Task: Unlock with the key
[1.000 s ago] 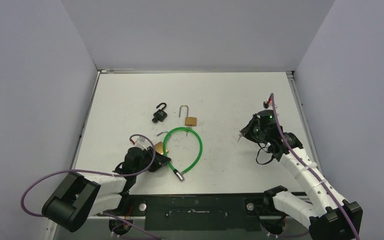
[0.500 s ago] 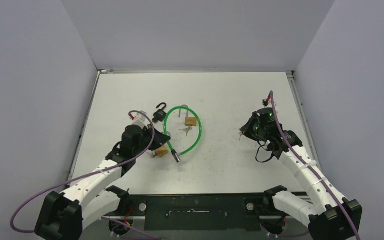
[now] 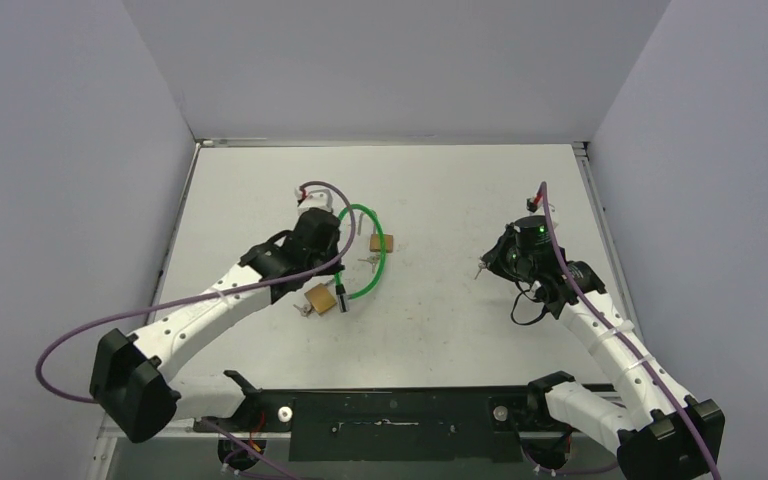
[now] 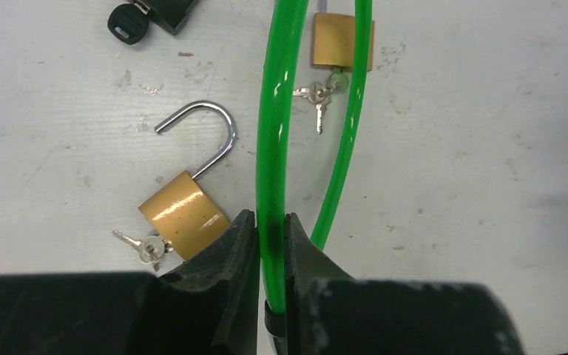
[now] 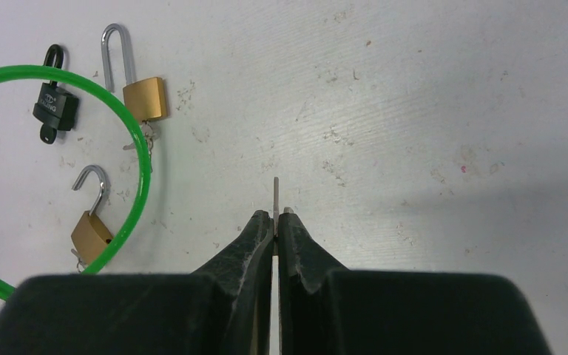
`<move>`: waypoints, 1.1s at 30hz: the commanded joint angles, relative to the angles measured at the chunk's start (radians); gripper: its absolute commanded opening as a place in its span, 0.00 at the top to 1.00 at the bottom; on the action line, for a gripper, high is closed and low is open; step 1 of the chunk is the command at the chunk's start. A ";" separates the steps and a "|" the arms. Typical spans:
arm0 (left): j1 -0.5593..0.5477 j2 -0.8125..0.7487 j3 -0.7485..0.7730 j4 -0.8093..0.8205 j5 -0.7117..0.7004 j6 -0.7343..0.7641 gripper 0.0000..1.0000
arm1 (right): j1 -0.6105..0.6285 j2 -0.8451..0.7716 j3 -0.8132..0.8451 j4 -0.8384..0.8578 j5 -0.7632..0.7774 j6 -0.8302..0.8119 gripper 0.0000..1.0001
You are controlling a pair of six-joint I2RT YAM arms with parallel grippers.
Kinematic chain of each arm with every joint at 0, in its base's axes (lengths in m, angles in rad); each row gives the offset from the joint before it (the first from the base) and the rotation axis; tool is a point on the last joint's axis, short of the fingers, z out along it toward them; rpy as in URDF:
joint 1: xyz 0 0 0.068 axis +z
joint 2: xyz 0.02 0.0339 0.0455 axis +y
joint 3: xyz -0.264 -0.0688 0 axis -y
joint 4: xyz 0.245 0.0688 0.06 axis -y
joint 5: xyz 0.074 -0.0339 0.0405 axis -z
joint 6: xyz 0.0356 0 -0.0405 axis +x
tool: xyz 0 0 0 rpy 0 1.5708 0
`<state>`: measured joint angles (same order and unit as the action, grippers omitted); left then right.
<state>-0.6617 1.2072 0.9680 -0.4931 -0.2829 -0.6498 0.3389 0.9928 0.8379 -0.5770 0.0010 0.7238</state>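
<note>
My left gripper (image 3: 336,262) is shut on the green cable lock (image 3: 380,250), close to its black end collar. In the left wrist view the fingers (image 4: 244,233) pinch the cable (image 4: 274,111) above the table. My right gripper (image 3: 486,267) is shut on a small silver key (image 5: 276,194), whose blade sticks out past the fingertips (image 5: 262,222), over bare table to the right of the locks. An open brass padlock (image 4: 181,214) with keys (image 4: 144,248) in it lies just left of the cable.
A second brass padlock (image 4: 342,42) with keys (image 4: 318,96) lies under the cable loop. A small black padlock (image 5: 54,106) with its shackle open lies further left, hidden by my left arm in the top view. Grey walls close the table in.
My left arm has swung away from the near edge toward the table's middle, carrying the green cable over the padlocks. My right gripper with the key has barely moved.
</note>
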 commanded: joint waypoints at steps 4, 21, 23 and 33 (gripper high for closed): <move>-0.159 0.167 0.239 -0.275 -0.400 0.022 1.00 | -0.009 -0.025 0.021 0.044 0.036 0.018 1.00; -0.486 0.554 0.516 -0.428 -0.563 -0.039 0.95 | -0.020 -0.047 0.027 -0.114 0.244 0.119 1.00; -0.511 0.583 0.529 -0.395 -0.514 -0.033 0.89 | -0.025 -0.055 0.026 -0.127 0.265 0.129 1.00; -0.530 0.661 0.469 -0.093 -0.178 0.032 0.90 | -0.039 -0.144 0.011 -0.206 0.347 0.183 1.00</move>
<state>-1.1961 1.8503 1.4513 -0.7822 -0.6617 -0.6491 0.3069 0.9024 0.8379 -0.7437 0.2771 0.8692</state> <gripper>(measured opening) 0.145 0.039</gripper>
